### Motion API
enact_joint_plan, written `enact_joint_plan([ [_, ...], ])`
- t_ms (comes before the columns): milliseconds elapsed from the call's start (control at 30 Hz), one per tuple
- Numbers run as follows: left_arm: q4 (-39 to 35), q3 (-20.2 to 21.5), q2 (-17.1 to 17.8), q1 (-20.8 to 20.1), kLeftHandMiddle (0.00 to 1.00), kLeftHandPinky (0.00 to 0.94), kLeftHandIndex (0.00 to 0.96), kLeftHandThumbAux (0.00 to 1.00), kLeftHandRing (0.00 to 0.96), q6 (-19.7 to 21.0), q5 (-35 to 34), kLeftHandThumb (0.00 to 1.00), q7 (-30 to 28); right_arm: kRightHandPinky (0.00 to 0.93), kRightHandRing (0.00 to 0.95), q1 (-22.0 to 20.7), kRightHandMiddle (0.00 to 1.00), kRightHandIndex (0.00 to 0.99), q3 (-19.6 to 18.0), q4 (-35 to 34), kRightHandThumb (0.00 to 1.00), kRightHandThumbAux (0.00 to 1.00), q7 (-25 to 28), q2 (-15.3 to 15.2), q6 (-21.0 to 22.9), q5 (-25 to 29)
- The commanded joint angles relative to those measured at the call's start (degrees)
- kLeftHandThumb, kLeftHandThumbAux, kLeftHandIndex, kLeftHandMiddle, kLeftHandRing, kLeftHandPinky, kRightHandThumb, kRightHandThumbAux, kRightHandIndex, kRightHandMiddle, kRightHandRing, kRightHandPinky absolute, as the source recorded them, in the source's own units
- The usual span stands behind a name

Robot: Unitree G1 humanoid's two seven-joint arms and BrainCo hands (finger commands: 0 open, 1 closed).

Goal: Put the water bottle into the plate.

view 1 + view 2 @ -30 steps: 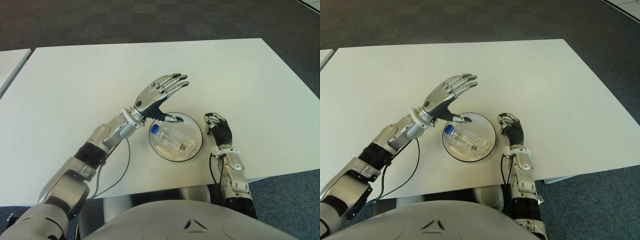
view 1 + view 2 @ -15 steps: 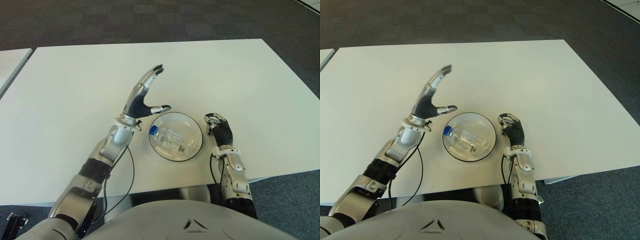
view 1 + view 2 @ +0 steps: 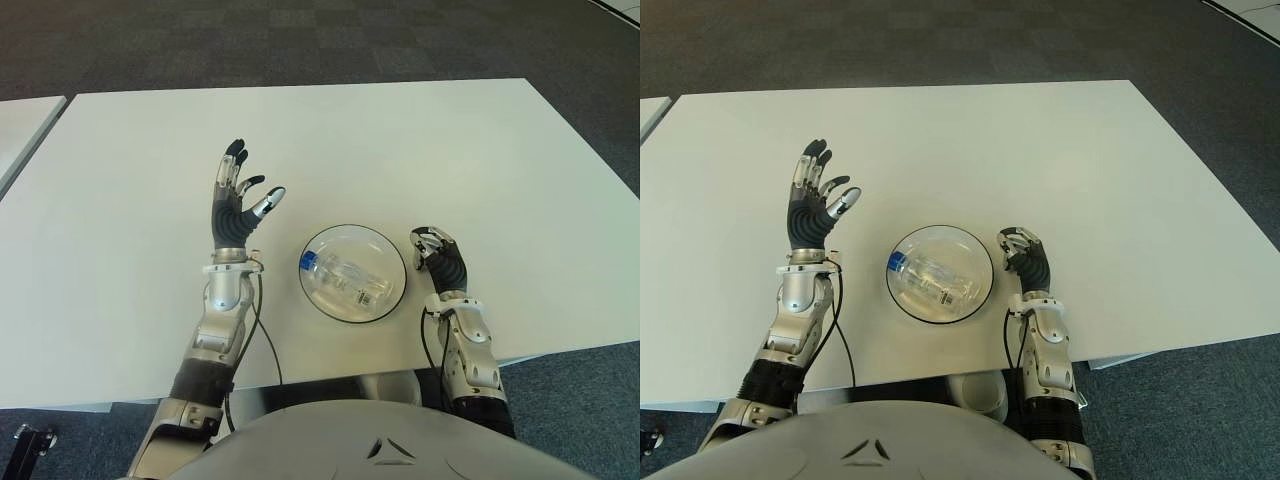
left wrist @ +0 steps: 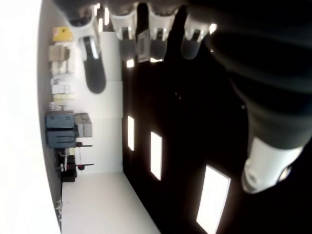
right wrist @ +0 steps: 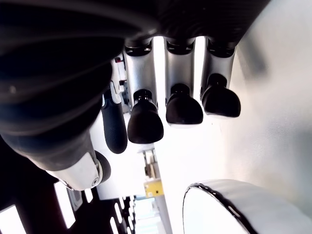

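Left hand [image 3: 236, 205]: raised above the table, left of the plate, fingers spread, holding nothing.
Right hand [image 3: 440, 262]: just right of the plate, fingers curled, empty.
Water bottle [image 3: 345, 281]: lying on its side inside the plate [image 3: 385, 252].
Table [image 3: 450, 150]: white.

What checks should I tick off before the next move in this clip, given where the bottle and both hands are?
1. Water bottle lies inside the plate: ok.
2. Bottle within the plate's rim, not overhanging: ok.
3. Left hand empty, fingers spread, raised left of the plate: ok.
4. Right hand holds nothing, fingers curled, right of the plate: ok.
5. Right hand clear of the plate's rim: ok, a gap shows.
6. Bottle settled, not rolling: cannot tell.
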Motion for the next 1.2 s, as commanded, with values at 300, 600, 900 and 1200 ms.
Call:
enact_joint_plan([
  [300, 0.5, 4.0, -6.0, 8.2, 0.520, 0.626, 0.397, 0.738, 0.557, 1.3, -8.8, 0.565, -8.8, 0.819, 0.845, 1.2, 0.853, 0.437, -0.2, 2.1, 0.701, 0.733, -0.1, 0.5, 2.2, 0.3],
  [600, 4.0, 6.8, -7.7, 7.7, 0.711, 0.790, 0.435, 0.716, 0.733, 3.2, -6.4, 0.696, -7.8, 0.811, 0.841, 1.0, 0.848, 0.437, -0.1, 2.3, 0.701, 0.733, 0.0, 0.5, 2.1, 0.3],
  [900, 4.3, 7.1, -8.9, 10.5, 0.790, 0.847, 0.438, 0.717, 0.813, 5.4, 2.2, 0.704, -2.3, 0.824, 0.842, 0.9, 0.847, 0.436, -0.2, 2.2, 0.701, 0.733, -0.5, 0.4, 2.3, -0.1],
  [1200, 5.0, 6.2, -7.2, 12.5, 0.828, 0.872, 0.437, 0.720, 0.854, 7.7, 10.1, 0.701, 0.5, 0.831, 0.846, 0.6, 0.850, 0.436, -0.2, 2.4, 0.701, 0.733, -0.9, 0.3, 2.8, -0.4],
])
